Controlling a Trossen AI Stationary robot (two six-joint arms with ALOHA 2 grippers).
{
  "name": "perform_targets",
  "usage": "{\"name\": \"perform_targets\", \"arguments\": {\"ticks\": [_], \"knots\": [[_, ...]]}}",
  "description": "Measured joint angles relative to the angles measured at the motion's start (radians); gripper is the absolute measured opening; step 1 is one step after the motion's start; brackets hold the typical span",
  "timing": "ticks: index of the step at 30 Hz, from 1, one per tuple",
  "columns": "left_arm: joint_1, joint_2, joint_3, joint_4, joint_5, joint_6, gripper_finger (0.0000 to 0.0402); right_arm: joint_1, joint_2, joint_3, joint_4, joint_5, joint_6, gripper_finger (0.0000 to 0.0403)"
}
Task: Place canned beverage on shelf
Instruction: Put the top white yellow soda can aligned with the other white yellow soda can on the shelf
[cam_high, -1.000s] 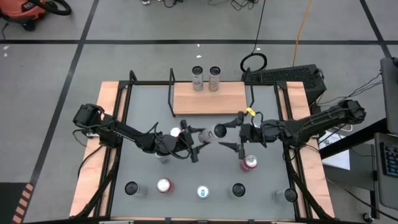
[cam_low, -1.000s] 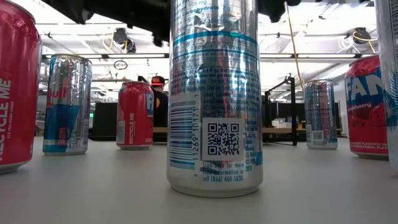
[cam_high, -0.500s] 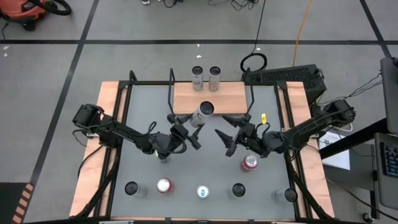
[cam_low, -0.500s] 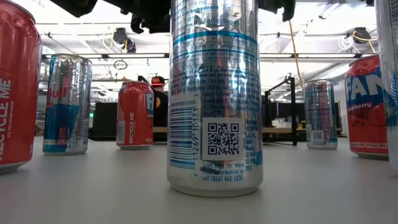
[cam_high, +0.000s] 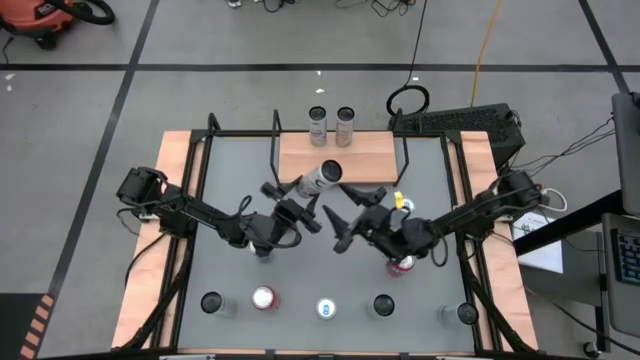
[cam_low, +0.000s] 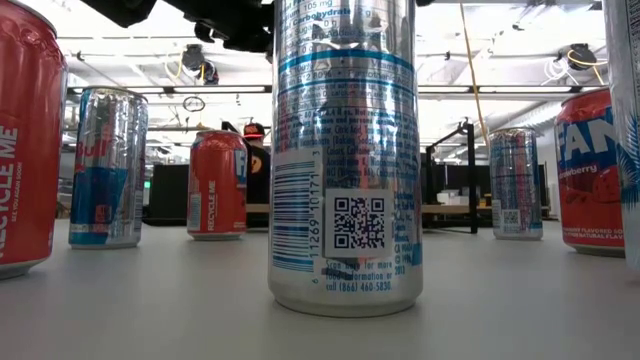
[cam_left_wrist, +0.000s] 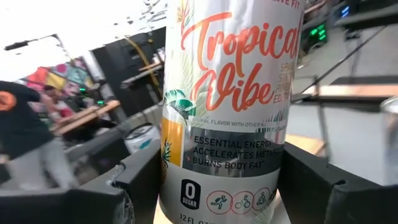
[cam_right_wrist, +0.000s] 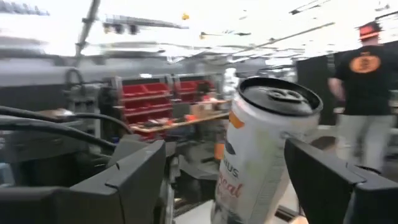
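Observation:
My left gripper is shut on a white canned beverage lettered "Tropical Vibe", held above the middle of the table. The can's top hangs over the near edge of the shelf, a light-wood board with black rod frames. My right gripper stands open just right of the can. Its fingers show on either side of the can in the right wrist view, apart from it. My left gripper pinches the can's lower body between its two fingers, one on each side. The fingers come in level from the table's left and lie across the can. The can is lifted clear and tilts, its top toward the shelf.
Two silver cans stand at the shelf's far edge. A red can stands under my right arm and a silver one under my left. Several more cans line the near edge. A person stands beyond the table.
My left gripper has turned at the wrist, swinging the can from pointing toward the table's right to pointing at the shelf, its top now over the board's near edge. My right gripper, open throughout, has moved toward the table's left and turned toward the can.

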Motion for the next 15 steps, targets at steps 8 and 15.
{"name": "perform_targets", "arguments": {"ticks": [8,15], "knots": [[-0.009,0.0,0.0,0.001,-0.07,0.104,0.0255,-0.017,0.126,0.135,-0.001,0.156,-0.018,0.0293],[-0.029,0.0,0.0,0.004,-0.092,0.191,0.0255,-0.03,0.134,0.129,0.005,0.181,0.046,0.0293]]}}
